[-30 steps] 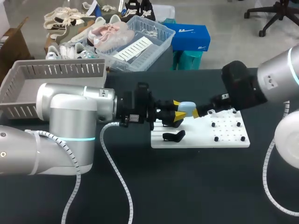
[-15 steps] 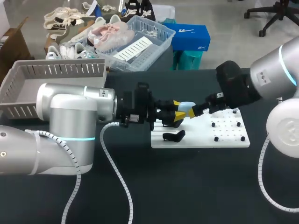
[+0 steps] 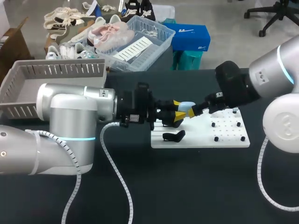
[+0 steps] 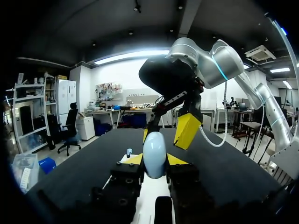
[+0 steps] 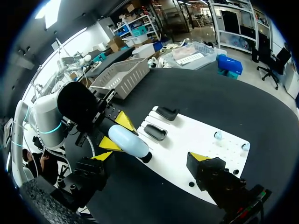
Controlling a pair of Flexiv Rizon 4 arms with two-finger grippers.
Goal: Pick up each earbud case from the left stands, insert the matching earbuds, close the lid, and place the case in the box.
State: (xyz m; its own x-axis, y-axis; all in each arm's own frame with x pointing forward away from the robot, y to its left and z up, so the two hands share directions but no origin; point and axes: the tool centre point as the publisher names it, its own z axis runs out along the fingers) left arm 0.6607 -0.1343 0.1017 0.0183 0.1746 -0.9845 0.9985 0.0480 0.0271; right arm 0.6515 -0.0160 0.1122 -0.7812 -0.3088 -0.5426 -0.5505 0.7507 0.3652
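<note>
A robotics lab: left arm [image 3: 74, 114] and right arm [image 3: 243, 86] meet over a black worktable [image 3: 187, 186].

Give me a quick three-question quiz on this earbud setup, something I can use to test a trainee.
1. True or false: the left claw is shut on the light blue earbud case.
2. What colour is the board that carries the black stands? A black, B white, C red.
3. Fill in: the right claw is ____ (open or shut).
Key: 1 true; 2 B; 3 open.
</note>
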